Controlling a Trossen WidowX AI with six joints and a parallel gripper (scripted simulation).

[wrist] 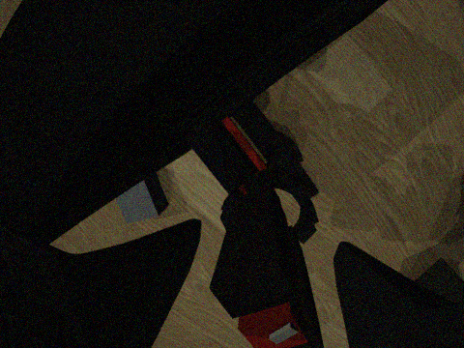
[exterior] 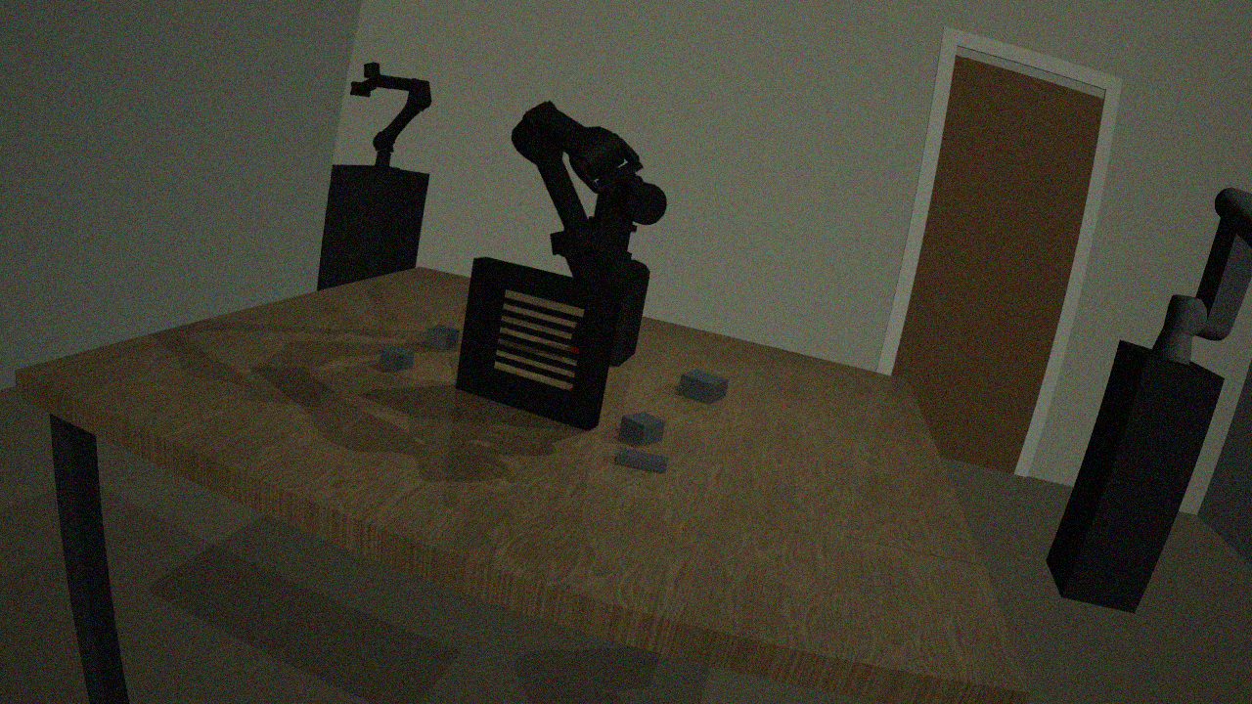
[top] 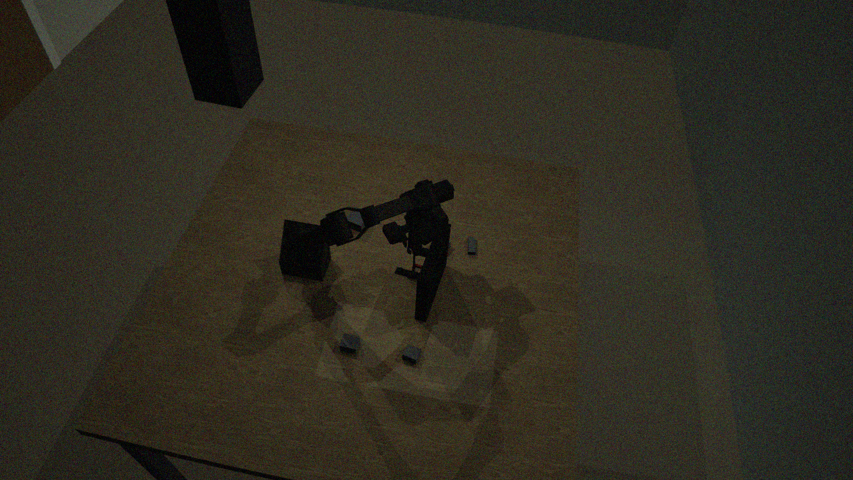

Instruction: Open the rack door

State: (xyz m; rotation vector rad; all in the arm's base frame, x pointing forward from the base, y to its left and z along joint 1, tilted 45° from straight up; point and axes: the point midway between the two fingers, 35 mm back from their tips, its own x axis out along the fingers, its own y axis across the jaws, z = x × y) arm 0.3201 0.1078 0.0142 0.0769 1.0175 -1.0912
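Arching arm [top: 390, 207] [exterior: 559, 188] beside slatted panel [top: 434, 274] [exterior: 477, 324] [wrist: 121, 97]

The black, slatted rack door [top: 433, 271] [exterior: 530, 390] [wrist: 145, 106] stands upright on the table [top: 250, 411] [exterior: 770, 543] [wrist: 348, 111].

A dim robot lab, with arms on black pedestals [top: 217, 53] [exterior: 372, 227] around a wooden table [top: 238, 382] [exterior: 787, 543] [wrist: 193, 179].

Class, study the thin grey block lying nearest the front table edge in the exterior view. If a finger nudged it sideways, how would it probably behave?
The thin grey block would probably slide rather than roll, since its faces look flat. Tipping seems unlikely, as it lies low and long. It looks rigid, with straight edges.
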